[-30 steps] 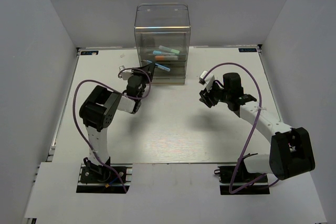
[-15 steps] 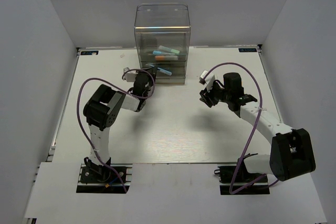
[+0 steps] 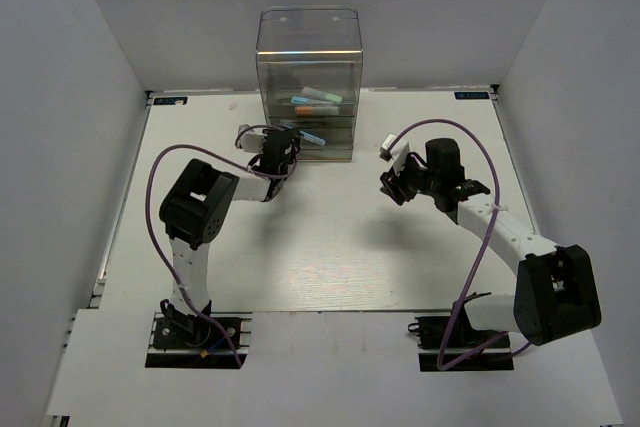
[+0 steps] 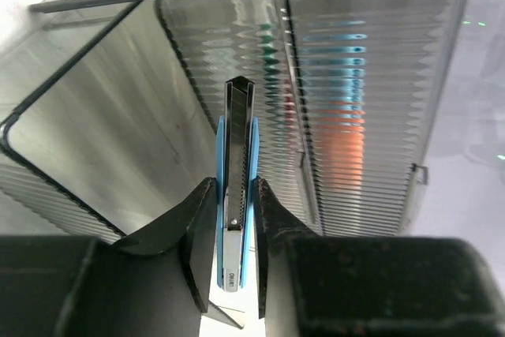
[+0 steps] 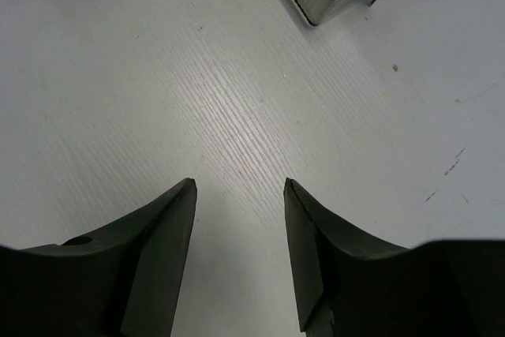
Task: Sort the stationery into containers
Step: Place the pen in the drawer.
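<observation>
The white table (image 3: 330, 247) carries one tall clear cabinet (image 3: 308, 37) at its far middle, with grey-tinted drawers stacked in it. The left arm reaches forward to the lower front of this cabinet. The right arm is bent over the right half of the table, well apart from the cabinet.

The left gripper (image 4: 233, 195) is clenched on a light blue utility knife (image 4: 235, 163). Its two fingers press the knife from both sides, and the metal slide of the knife faces the left wrist camera. The knife points away from the wrist toward the ribbed wall of the cabinet (image 4: 371, 76). Whether its tip touches the plastic, the pictures do not tell.

The right gripper (image 5: 239, 187) is released. Its fingers stand apart with only bare table between them, and it hovers above the surface.

Inside the cabinet several pens lie in the drawers: a mint green pen (image 3: 320, 95) is uppermost, and an orange pen (image 3: 305, 108) lies just below it. Through the ribbed wall, blurred light blue (image 4: 339, 45) and orange (image 4: 343, 128) shapes show.
</observation>
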`<action>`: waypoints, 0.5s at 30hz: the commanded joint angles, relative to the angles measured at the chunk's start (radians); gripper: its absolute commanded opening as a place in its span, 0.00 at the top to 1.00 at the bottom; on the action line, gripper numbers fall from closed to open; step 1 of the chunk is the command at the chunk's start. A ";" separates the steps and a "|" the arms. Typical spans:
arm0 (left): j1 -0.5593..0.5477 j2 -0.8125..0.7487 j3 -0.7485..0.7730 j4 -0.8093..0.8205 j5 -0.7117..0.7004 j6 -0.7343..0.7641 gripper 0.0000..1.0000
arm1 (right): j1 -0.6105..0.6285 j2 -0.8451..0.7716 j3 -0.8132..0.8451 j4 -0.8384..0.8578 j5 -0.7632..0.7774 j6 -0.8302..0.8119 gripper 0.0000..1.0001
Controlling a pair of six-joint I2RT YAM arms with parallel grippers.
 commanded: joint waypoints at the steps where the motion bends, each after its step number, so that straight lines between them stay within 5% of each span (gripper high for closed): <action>1: -0.005 -0.035 0.056 -0.113 -0.037 0.015 0.66 | -0.006 -0.031 -0.002 0.018 -0.006 -0.003 0.44; 15: -0.005 -0.074 0.058 -0.130 -0.019 0.024 0.48 | -0.006 -0.031 0.003 0.015 -0.018 -0.005 0.43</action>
